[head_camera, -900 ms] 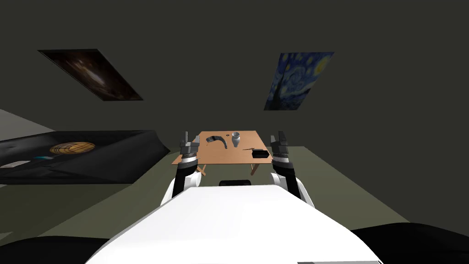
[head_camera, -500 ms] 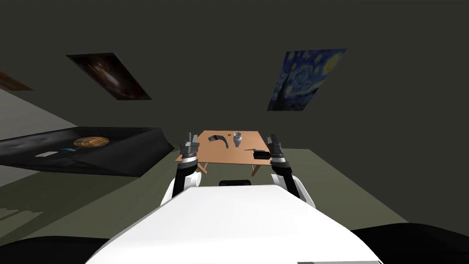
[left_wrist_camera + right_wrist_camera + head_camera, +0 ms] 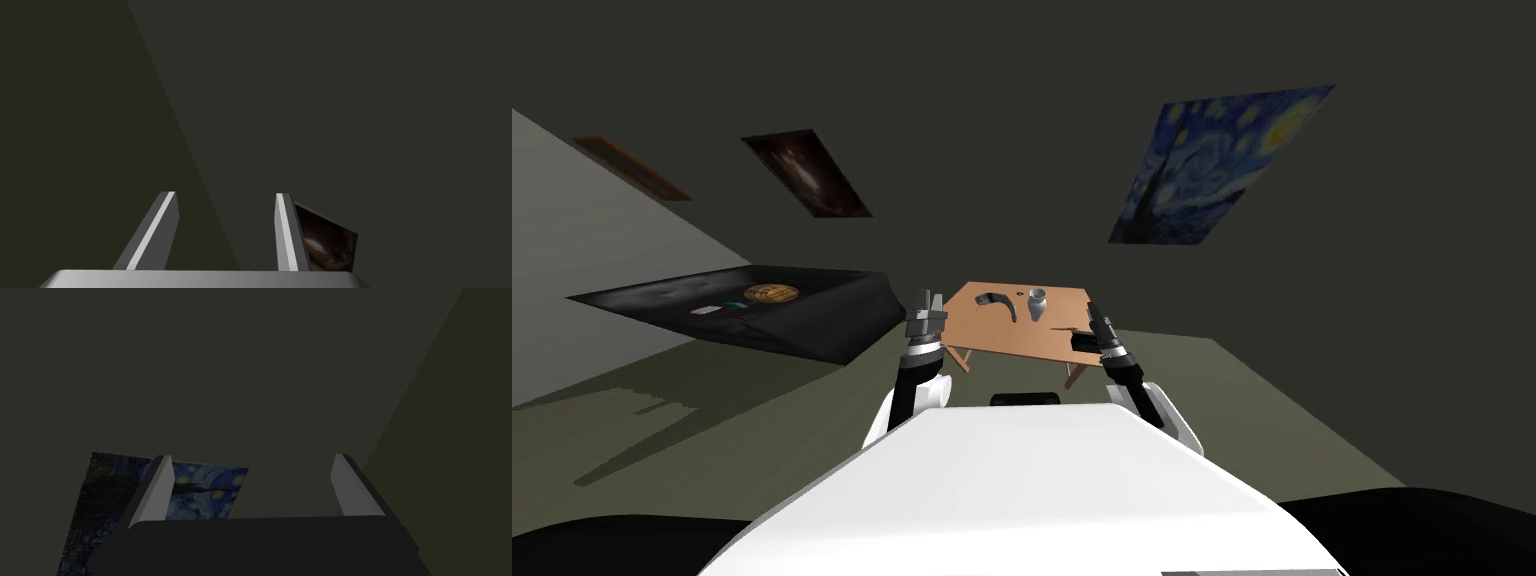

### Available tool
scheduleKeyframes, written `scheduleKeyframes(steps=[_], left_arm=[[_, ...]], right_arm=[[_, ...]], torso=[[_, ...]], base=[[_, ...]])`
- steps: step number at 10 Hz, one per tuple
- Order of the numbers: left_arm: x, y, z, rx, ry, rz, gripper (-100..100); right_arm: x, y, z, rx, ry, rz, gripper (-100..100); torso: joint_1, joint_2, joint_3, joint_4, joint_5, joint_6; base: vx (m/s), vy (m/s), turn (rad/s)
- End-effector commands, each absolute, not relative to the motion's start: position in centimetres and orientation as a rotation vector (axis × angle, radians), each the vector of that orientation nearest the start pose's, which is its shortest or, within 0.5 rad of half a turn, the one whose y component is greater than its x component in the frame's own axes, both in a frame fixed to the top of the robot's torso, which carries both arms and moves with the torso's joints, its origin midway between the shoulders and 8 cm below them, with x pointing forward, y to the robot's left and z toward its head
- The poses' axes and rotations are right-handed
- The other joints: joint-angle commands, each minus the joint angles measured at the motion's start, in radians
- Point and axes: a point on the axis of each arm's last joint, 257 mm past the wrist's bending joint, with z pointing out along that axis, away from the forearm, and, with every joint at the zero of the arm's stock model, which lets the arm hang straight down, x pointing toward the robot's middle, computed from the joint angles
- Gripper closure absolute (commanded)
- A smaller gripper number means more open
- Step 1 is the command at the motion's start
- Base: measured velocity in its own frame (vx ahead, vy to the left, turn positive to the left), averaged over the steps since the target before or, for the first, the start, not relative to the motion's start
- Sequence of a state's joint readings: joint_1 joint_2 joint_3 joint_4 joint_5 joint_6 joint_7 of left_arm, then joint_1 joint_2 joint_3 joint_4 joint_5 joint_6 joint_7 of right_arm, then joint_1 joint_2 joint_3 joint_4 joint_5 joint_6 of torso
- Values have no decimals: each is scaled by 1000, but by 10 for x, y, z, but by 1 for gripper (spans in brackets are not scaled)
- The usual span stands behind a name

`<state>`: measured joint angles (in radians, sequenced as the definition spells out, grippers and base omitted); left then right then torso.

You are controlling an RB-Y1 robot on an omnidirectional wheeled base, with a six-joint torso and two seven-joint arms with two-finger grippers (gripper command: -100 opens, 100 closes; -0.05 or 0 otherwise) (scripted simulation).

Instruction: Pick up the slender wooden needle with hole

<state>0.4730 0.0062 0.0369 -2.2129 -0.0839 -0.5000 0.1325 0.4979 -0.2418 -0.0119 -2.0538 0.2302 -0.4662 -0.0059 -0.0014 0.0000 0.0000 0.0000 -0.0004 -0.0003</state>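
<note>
Moved: our head has swung, so the whole room sits shifted; our right gripper (image 3: 252, 456) has tipped inward to the right edge of the table (image 3: 992, 335), while the left gripper (image 3: 223, 193) holds its place off the left edge.
Black low furniture (image 3: 822, 325): one, well apart from the table on its left; one round brown disc (image 3: 771, 293) and one small pale flat thing (image 3: 702, 311) lie on top.
Wall pictures: three, namely one blue starry picture (image 3: 1212, 165), one dark brown picture (image 3: 807, 173) and one narrow reddish-brown picture (image 3: 632, 167).
Table: one, brown-topped.
Grippers: two. Our right fingers stand wide apart and hold nothing; our left fingers are parted more narrowly, also with nothing between them.
Curved dark thing (image 3: 996, 302): one, toward the far left corner.
Vase (image 3: 1037, 303): one, pale grey, upright, near the middle of the far edge.
Black box (image 3: 1084, 343): one, by the near right corner, partly behind our right gripper.
Needle (image 3: 1062, 329): one, thin, lying flat near the right edge, just beside the box on its far side; we cannot make out its hole, nor whether it touches the box.
</note>
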Motion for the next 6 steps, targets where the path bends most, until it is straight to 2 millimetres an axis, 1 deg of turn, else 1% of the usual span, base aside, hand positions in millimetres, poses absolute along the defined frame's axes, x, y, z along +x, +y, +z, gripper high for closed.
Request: scheduleKeyframes(steps=[1,2,3,4,5,6], left_arm=[[359,282,3,-686,660,-1335,0],[359,282,3,-686,660,-1335,0],[359,282,3,-686,660,-1335,0],[359,282,3,-686,660,-1335,0],[359,282,3,-686,660,-1335,0],[359,282,3,-686,660,-1335,0]], right_arm=[[390,-258,-122,478,1202,1034,-100],[390,-260,-127,485,1212,1029,-100],[392,-259,-150,464,1282,1004,-100],[392,-257,-171,443,1345,982,-100],[392,-259,-175,443,1354,977,-100],[391,-259,-200,421,1429,948,-100]], torso=[[0,0,0,0,0,0],[0,0,0,0,0,0],[0,0,0,0,0,1],[0,0,0,0,0,0],[0,0,0,0,0,0],[0,0,0,0,0,1]], base=[[-11,-20,284],[-9,-22,103],[-10,-12,229],[-13,-16,322],[-10,-16,120],[-10,-9,236]])
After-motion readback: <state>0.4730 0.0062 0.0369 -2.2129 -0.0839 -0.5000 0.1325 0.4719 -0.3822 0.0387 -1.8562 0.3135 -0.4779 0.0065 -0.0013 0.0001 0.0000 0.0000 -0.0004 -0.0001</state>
